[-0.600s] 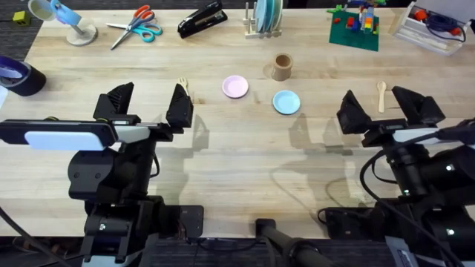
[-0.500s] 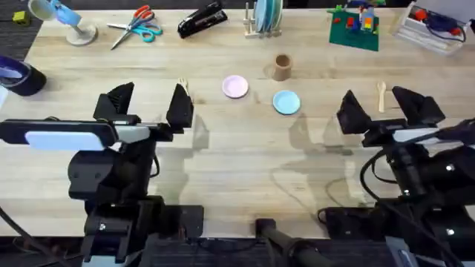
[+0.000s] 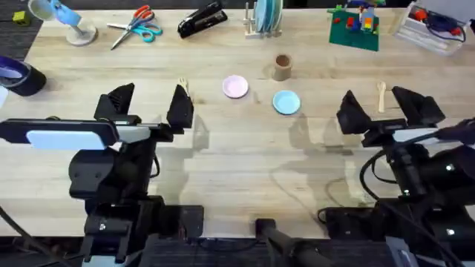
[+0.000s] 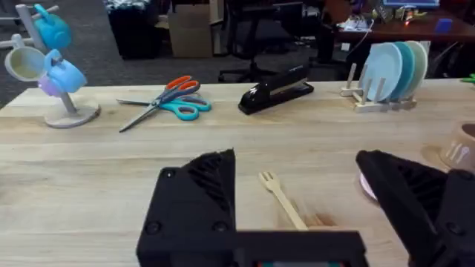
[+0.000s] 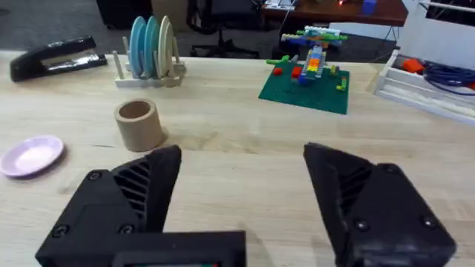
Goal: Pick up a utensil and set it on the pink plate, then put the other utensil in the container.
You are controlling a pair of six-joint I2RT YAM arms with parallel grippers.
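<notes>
A small wooden fork (image 4: pixel 282 199) lies on the table between the open fingers of my left gripper (image 3: pixel 148 104), a little beyond them; its tines (image 3: pixel 182 84) peek past the left gripper's right finger. The pink plate (image 3: pixel 235 87) sits mid-table, with a light blue plate (image 3: pixel 286 101) to its right. Behind them stands the brown cylindrical container (image 3: pixel 282 67), also seen from my right wrist as the container (image 5: pixel 139 124) beside the pink plate (image 5: pixel 30 156). The wooden spoon (image 3: pixel 381 95) rests just beyond my right gripper (image 3: pixel 382 107), which is open and empty.
Along the far edge are a mug tree (image 3: pixel 65 20), scissors (image 3: pixel 133 26), a black stapler (image 3: pixel 202 18), a rack of upright plates (image 3: pixel 265 18), a green brick build (image 3: pixel 355 26) and a white tray (image 3: pixel 434 26). A dark cup-like container with something purple in it sits far left.
</notes>
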